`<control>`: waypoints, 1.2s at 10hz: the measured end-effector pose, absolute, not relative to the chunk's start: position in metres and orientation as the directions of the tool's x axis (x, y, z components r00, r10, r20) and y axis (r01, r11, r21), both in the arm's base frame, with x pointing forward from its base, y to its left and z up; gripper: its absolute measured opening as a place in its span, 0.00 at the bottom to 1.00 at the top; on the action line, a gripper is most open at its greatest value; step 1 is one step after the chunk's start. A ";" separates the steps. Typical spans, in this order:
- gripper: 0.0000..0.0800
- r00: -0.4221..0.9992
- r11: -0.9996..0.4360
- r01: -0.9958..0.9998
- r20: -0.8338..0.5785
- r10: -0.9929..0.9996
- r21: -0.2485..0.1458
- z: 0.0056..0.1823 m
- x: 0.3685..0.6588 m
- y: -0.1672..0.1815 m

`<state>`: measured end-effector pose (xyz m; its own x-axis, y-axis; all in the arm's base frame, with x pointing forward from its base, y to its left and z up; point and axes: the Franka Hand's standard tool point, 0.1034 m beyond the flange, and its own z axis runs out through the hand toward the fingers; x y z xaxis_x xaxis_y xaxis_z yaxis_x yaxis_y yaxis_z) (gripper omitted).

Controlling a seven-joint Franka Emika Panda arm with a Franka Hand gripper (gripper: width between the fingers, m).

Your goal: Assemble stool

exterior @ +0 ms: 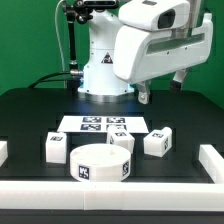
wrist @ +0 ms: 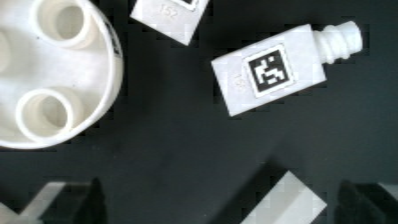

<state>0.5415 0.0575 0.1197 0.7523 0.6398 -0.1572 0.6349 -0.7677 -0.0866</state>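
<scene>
The white round seat [exterior: 103, 165] lies near the table's front, a tag on its side. In the wrist view the seat [wrist: 45, 70] shows two round sockets facing up. Three white tagged legs lie behind it: one at the exterior view's left [exterior: 55, 148], one in the middle [exterior: 120, 143], one at the right [exterior: 157, 140]. The wrist view shows one leg [wrist: 276, 70] beside the seat and part of another [wrist: 173, 15]. My gripper [exterior: 162, 86] hangs high above the table at the right, open and empty; in the wrist view the gripper [wrist: 196, 205] holds nothing.
The marker board [exterior: 103, 124] lies flat behind the legs. White border rails run along the front [exterior: 110, 195] and right [exterior: 212, 160] of the black table. The robot base [exterior: 100, 75] stands at the back.
</scene>
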 end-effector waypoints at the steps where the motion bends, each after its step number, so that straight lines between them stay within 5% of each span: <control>1: 0.81 0.752 -0.768 0.635 -0.157 0.640 -0.087 0.120 0.542 0.058; 5: 0.81 0.707 -0.721 0.686 -0.143 0.692 -0.095 0.119 0.541 0.052; 9: 0.81 0.466 -0.467 0.871 -0.050 0.884 -0.152 0.083 0.518 -0.024; 12: 0.81 0.442 -0.443 0.881 -0.045 0.896 -0.164 0.075 0.518 -0.033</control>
